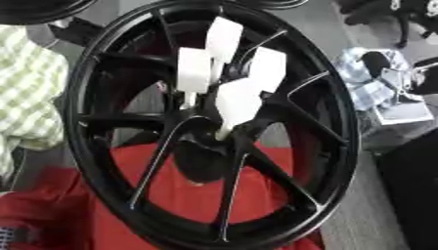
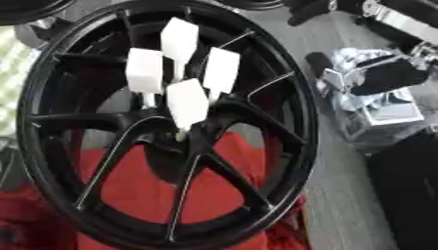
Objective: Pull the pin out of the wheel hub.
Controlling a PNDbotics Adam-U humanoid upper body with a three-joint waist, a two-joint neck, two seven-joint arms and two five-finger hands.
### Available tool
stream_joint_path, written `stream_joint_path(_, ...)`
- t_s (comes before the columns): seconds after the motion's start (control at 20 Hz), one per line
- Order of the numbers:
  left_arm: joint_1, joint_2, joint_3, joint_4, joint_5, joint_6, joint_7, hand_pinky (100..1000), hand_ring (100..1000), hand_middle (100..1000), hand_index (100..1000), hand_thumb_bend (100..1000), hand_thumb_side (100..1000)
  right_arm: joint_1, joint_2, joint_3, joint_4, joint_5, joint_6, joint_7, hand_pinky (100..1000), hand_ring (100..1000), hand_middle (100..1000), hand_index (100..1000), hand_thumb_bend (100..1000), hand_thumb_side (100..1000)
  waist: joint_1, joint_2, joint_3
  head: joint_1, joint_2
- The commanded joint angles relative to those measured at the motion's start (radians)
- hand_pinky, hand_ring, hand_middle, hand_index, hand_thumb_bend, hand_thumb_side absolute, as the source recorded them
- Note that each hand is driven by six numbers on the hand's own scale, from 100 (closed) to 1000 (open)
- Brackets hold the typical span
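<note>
A large black spoked wheel (image 1: pixel 340 128) stands tilted and fills most of both views. Several pins with white block-shaped heads stick out around its hub (image 1: pixel 208 138). One pin (image 1: pixel 238 101) sits lowest and nearest the hub's centre, and the others (image 1: pixel 194 71) (image 1: pixel 224 39) (image 1: pixel 267 68) stand above it. A dark shape that looks like my right hand (image 2: pixel 389 76) hangs to the right of the wheel, under a black and silver arm (image 2: pixel 400 15). It is well apart from the pins and touches none of them. My left hand does not show.
Red cloth (image 1: pixel 175 191) lies under and behind the wheel's lower half. Pale green checked cloth (image 1: pixel 26 93) shows at the left edge. On the grey floor to the right lie a blue-white checked cloth (image 1: pixel 358 84) and a flat white item (image 1: pixel 402 113). Another dark rim (image 1: pixel 38 10) is at top left.
</note>
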Motion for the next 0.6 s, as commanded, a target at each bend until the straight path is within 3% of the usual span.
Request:
stream_joint_path(0.05,-0.021,0.009,0.001,-0.022,0.011,-0.006,-0.005,597,702,599,757,100,727,-0.036,-0.040,0.017,-0.007,0.008,0.017,0.020,927,898,916,830,100,199,0.009,-0.014,0.028,0.022,-0.023)
stream_joint_path(0.6,-0.041,0.002,-0.007,-0.022,0.034,-0.004,-0.020,598,702,600,757,100,727,-0.119,-0.027,0.095,-0.007,0.046,0.159,0.053,931,911,930,858,100,198,0.012,-0.017,0.066,0.006,-0.019)
